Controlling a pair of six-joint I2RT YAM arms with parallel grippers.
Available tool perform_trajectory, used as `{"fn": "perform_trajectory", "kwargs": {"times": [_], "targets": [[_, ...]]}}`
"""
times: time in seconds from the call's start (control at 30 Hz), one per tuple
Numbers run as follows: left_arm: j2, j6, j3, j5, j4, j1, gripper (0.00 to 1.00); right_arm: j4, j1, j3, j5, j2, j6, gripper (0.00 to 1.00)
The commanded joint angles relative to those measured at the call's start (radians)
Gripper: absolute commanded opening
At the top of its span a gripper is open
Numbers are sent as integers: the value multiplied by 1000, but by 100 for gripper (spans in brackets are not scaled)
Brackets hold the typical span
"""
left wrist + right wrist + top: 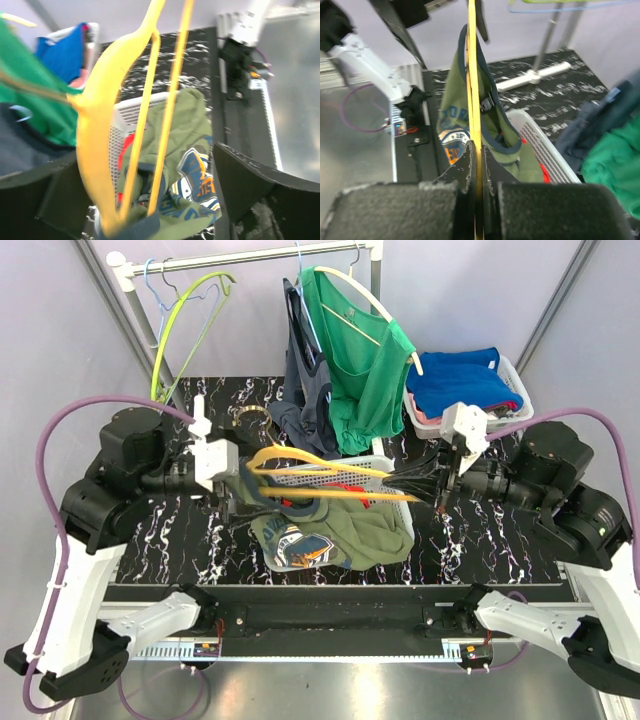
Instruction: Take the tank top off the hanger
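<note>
Your right end effector (476, 167) pinches the yellow plastic hanger (472, 75); left end effector (145, 187) gapes, so the olive-green tank top (452, 117) may snag between them.

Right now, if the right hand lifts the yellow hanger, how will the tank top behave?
Probably floppy: the olive tank top sags in folds from the yellow hanger onto the white basket. Likely light: the thin hanger looks unbent. It may snag, since a strap loops the hanger.

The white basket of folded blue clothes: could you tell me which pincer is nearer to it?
Right. The right pincer, shut on the yellow plastic hanger, is front-left of the white basket; the left pincer, open, is farther left.
</note>
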Motion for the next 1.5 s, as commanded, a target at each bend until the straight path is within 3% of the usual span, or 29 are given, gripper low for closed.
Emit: {"fn": "perform_trajectory", "kwargs": {"times": [0.0, 0.37, 0.6, 0.87, 0.97, 1.0, 1.03, 1.07, 1.1, 1.23, 1.3, 1.37, 1.47], "targets": [[-48, -19, 7, -82, 121, 9, 99, -10, -5, 11, 162, -48, -9, 0], [-158, 35, -171, -180, 139, 9, 99, -131, -5, 69, 277, -117, -13, 0], [-241, -178, -416, -464, 387, 11, 99, -123, -5, 78, 265, -122, 17, 0], [-175, -308, -437, -435, 446, 12, 95, -113, -7, 103, 247, -117, 25, 0], [-157, -321, -415, -406, 452, 12, 80, -111, -5, 103, 257, -120, 30, 0], [-155, -328, -412, -377, 452, 12, 72, -110, -5, 102, 262, -122, 30, 0], [-152, -336, -412, -368, 455, 12, 55, -108, -5, 100, 265, -120, 28, 0], [-148, -342, -412, -360, 455, 12, 50, -107, -5, 102, 265, -122, 30, 0], [-146, -351, -413, -355, 460, 12, 47, -104, -5, 102, 263, -120, 30, 0], [-145, -371, -417, -339, 471, 12, 55, -94, -5, 106, 263, -109, 28, 0], [-141, -378, -415, -337, 478, 12, 34, -91, -5, 106, 259, -102, 28, 0], [-134, -384, -412, -351, 486, 12, 4, -87, -5, 105, 253, -96, 28, 0], [-131, -382, -409, -354, 494, 14, 0, -82, -5, 105, 259, -94, 28, 0]]}}
